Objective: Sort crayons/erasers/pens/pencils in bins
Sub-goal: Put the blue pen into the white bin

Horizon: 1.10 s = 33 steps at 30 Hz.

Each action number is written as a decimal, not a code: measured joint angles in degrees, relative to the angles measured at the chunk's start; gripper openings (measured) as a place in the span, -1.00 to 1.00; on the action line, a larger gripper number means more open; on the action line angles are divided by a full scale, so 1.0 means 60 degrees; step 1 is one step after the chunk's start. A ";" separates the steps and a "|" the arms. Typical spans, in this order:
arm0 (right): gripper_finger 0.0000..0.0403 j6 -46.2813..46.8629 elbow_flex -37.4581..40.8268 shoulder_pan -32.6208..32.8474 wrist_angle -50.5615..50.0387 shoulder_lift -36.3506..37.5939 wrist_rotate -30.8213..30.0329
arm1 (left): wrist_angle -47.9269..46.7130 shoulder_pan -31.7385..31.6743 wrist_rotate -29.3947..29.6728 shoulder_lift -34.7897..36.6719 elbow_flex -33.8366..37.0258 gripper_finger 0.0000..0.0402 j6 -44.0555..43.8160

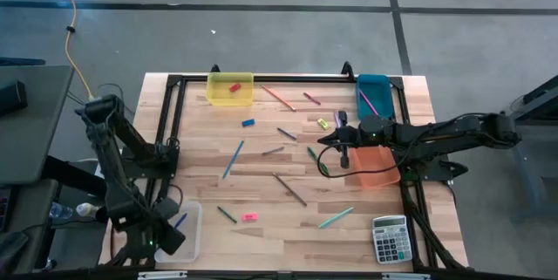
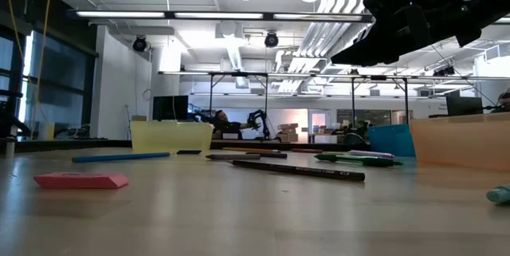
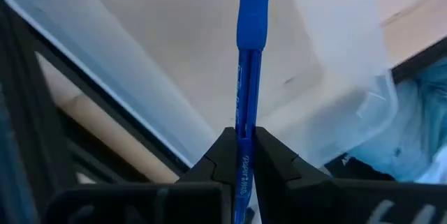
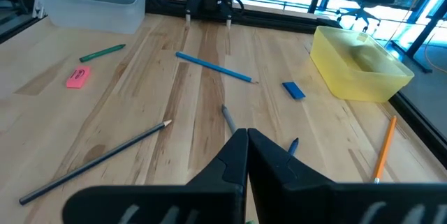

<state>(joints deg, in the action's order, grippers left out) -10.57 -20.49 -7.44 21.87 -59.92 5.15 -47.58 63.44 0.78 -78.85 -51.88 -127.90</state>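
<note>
The left gripper (image 3: 241, 155) hangs over the clear bin (image 1: 193, 228) at the table's (image 1: 261, 188) near left corner, its jaws clamped on a blue pen (image 3: 250, 77). A pink eraser (image 1: 249, 217) lies near that bin. The yellow bin (image 1: 230, 89) holds a red eraser (image 1: 234, 87), with a blue eraser (image 1: 248, 123) lying nearby. The right gripper (image 1: 343, 160), jaws together and empty, hovers just beside the orange bin (image 1: 377, 166). The teal bin (image 1: 377, 95) sits behind it.
</note>
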 joint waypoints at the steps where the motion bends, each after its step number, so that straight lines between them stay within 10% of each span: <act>1: -0.99 0.0000 0.0000 0.0000 0.0000 0.0000 0.0000 | 0.0086 0.0010 0.0052 -0.0145 0.0000 -0.95 -0.0007; 33: -0.99 0.0000 0.0000 0.0000 -0.0036 0.0000 -0.0004 | 0.0138 -0.0357 0.0811 -0.0378 0.0641 -0.90 0.0167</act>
<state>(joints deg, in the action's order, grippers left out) -10.57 -20.49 -7.44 21.65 -59.92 5.13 -46.75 61.30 5.65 -81.12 -48.03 -126.89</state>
